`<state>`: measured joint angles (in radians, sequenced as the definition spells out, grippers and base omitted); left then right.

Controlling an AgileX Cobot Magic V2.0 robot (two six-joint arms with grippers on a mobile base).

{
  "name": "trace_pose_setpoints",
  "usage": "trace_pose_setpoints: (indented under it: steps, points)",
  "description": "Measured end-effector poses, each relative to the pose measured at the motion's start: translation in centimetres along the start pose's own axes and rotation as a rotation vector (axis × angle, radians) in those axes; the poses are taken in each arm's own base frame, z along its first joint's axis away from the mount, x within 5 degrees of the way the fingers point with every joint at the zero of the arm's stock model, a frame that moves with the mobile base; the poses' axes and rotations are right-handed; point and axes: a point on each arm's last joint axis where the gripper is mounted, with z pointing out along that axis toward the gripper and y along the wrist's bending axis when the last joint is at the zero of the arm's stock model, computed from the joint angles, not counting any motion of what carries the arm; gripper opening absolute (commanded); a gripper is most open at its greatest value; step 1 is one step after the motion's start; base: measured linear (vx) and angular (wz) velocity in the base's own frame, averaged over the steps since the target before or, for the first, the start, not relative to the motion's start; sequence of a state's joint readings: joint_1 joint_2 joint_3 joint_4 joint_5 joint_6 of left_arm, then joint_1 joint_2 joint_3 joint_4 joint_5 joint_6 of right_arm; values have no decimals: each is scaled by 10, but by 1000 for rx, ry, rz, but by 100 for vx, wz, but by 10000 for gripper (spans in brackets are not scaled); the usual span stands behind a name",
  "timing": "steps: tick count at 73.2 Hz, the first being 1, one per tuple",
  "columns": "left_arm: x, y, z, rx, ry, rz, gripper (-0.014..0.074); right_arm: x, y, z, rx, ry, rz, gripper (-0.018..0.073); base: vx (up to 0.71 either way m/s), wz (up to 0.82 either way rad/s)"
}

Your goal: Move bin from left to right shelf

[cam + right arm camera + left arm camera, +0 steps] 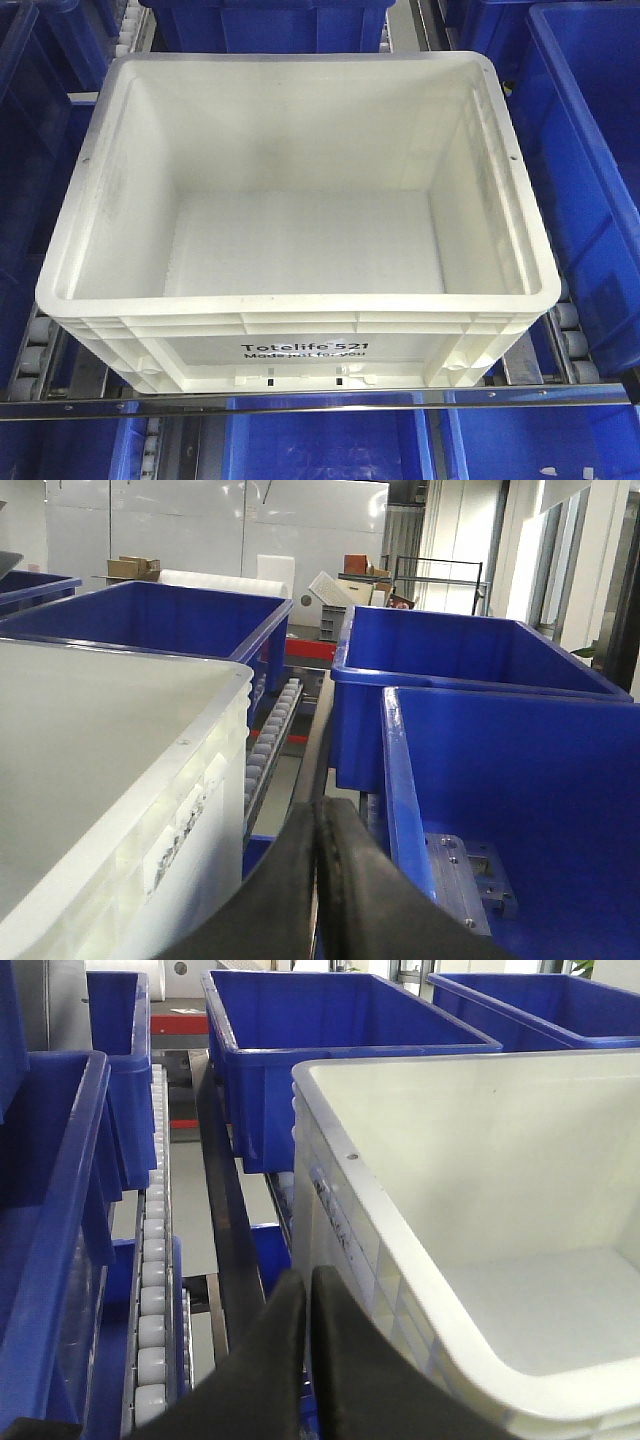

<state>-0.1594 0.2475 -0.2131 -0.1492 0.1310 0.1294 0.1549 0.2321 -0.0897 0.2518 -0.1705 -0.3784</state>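
**A:** Where's the white bin (300, 190) sitting?

**B:** On a roller lane of the shelf (320, 398), front edge near the steel rail, blue bins (590, 170) on both sides. Whether this lane is the left or right shelf, I can't tell, so it fits either a bin awaiting pickup or one just set down.

**A:** And the jaws?

**B:** The left gripper (308, 1290) has its jaws clenched together on nothing, just outside the bin's left wall. The right gripper (318, 820) is likewise clenched, empty, in the gap by the right wall.

**A:** Any handling advice?

**B:** If lifting, I'd grip both side rims evenly and keep it level; neighbours are close.

**A:** Counts?

**B:** 1 white bin, 2 grippers, at least 4 blue bins in the left wrist view.
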Motion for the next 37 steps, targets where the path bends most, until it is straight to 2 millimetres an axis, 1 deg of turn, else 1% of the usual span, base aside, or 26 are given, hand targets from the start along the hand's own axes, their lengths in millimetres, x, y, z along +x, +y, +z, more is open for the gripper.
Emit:
trace_pose_setpoints:
  steps: [31,37]
  points:
    - [0,0,0,0,0,1,-8,0,0,0,0,0,0,-8,0,0]
    - [4,0,0,-1,3,5,-8,0,0,0,0,0,0,-8,0,0]
